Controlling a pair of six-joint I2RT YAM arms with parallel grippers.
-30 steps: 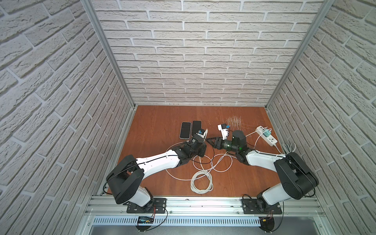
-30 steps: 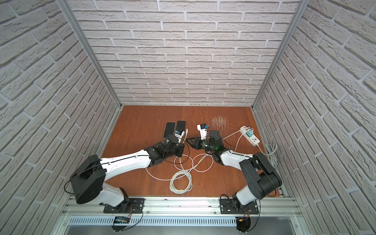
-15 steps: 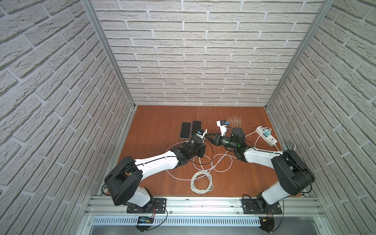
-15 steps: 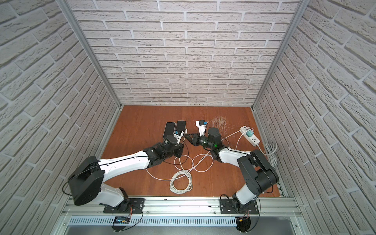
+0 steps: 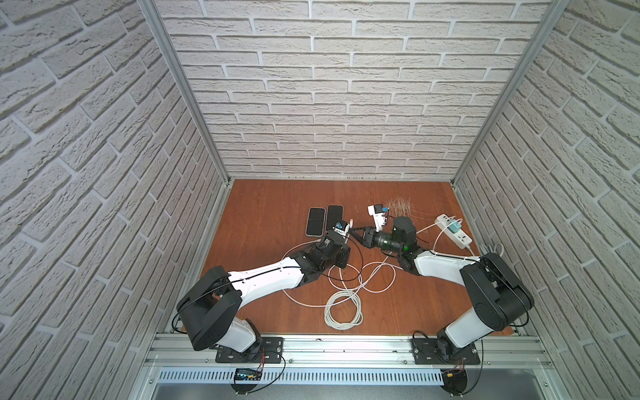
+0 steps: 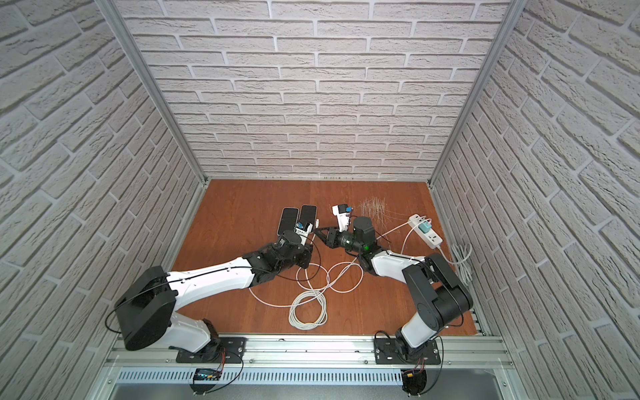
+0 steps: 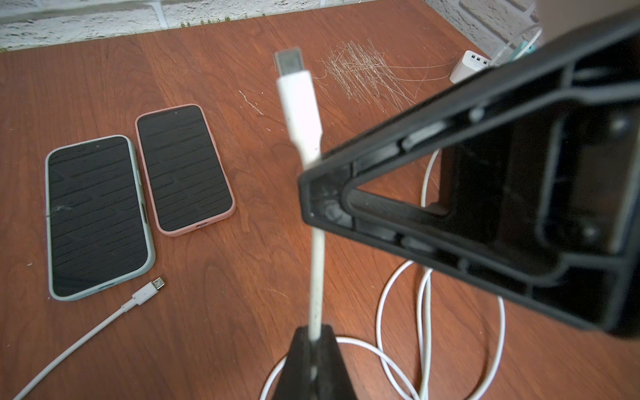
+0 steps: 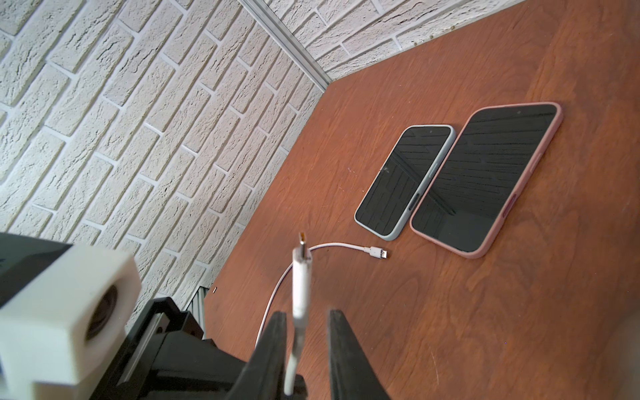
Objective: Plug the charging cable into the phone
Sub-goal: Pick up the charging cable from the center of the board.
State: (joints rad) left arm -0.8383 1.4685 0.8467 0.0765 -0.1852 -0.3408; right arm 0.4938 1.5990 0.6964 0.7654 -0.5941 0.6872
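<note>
Left wrist: left gripper (image 7: pixel 313 337) pinches charging cable (image 7: pixel 300 104)

White cable (image 7: pixel 298 104); pink-cased phone (image 7: pixel 183 169) & grey-green-cased phone (image 7: pixel 98 216), both blk-screened; worktop (image 7: pixel 225 304) red-brown woodgrain; walls (image 5: pixel 329 104) white brick pattern.

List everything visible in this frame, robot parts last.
grey-cased phone: one, black screen, on table
pink-cased phone: one, black screen, beside grey-cased phone
charging cable: one, white, plug raised between grippers
loose plug: one, white, on table by grey-cased phone
cable coil: one, white, table front
power strip: one, white, beside right arm
charger: one, teal, in power strip
left gripper: one, black, shut on charging cable
right gripper: one, black, open around charging cable
</note>
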